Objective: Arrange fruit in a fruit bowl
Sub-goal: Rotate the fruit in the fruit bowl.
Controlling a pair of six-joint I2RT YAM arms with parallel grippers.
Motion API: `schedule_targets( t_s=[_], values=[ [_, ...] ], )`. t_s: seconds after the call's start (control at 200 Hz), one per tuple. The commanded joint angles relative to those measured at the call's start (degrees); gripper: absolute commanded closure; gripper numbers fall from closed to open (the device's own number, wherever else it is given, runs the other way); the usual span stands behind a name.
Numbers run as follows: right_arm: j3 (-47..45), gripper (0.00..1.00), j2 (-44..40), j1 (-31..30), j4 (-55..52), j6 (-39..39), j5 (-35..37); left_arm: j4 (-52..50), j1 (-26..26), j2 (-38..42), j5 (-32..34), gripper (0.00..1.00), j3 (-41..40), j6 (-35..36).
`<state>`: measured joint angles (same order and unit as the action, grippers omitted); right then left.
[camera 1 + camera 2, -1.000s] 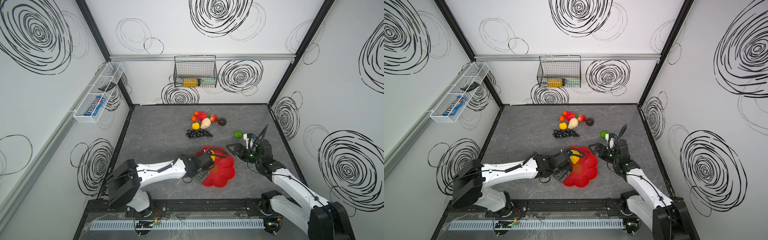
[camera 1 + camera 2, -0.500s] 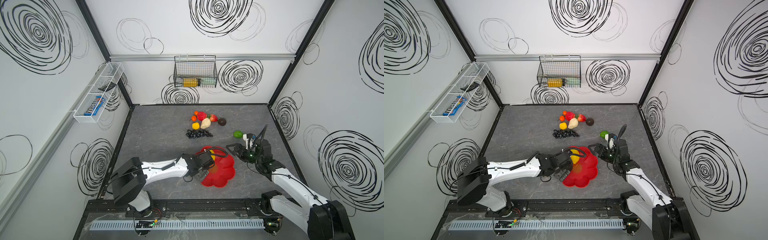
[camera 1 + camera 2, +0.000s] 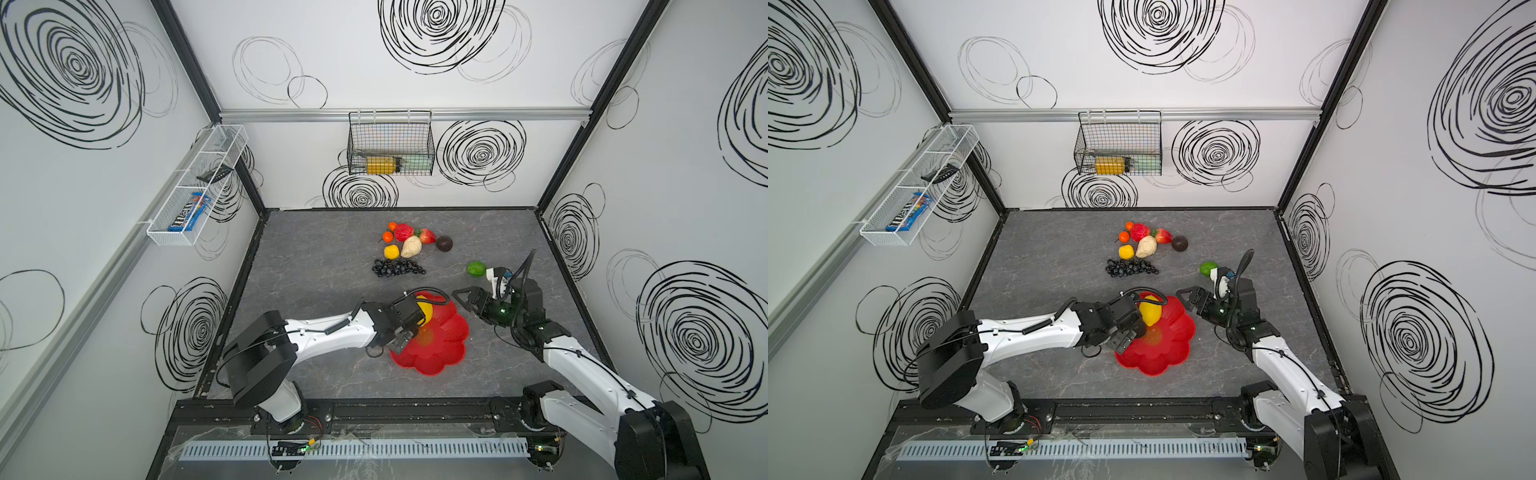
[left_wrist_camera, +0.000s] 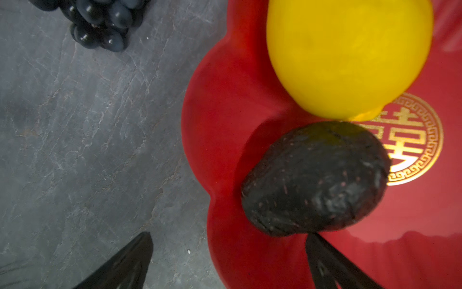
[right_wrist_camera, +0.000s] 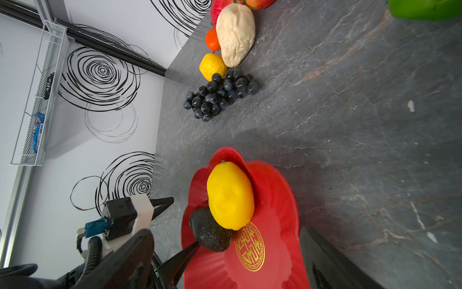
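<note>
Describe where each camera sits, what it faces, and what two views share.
Top views: high at the front, looking down on the table; both arms, left pincer and right pincer show.
Left wrist: on the left arm, looking down at avocado and lemon in the bowl; its fingertips show.
Right wrist: on the right arm, facing across the bowl toward the grapes; own fingertips, left pincer show.
Shared: both wrist views show lemon and avocado.
</note>
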<state>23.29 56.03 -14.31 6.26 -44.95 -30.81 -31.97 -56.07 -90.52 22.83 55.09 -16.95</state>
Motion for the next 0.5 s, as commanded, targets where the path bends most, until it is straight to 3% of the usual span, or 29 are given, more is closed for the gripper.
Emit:
schedule_targets(
  t_s=[0.0, 0.495],
  values=[
    [-0.58, 0.05, 0.29, 0.20, 1.32, -0.22, -0.54, 1.11, 0.78, -0.45, 2.85, 0.00, 2.38, -0.02],
    [-0.46, 0.05, 0.20, 0.25, 0.92, -0.05, -0.57, 3.84, 2.55, -2.60, 5.47, 0.03, 5.18, 0.27]
  ],
)
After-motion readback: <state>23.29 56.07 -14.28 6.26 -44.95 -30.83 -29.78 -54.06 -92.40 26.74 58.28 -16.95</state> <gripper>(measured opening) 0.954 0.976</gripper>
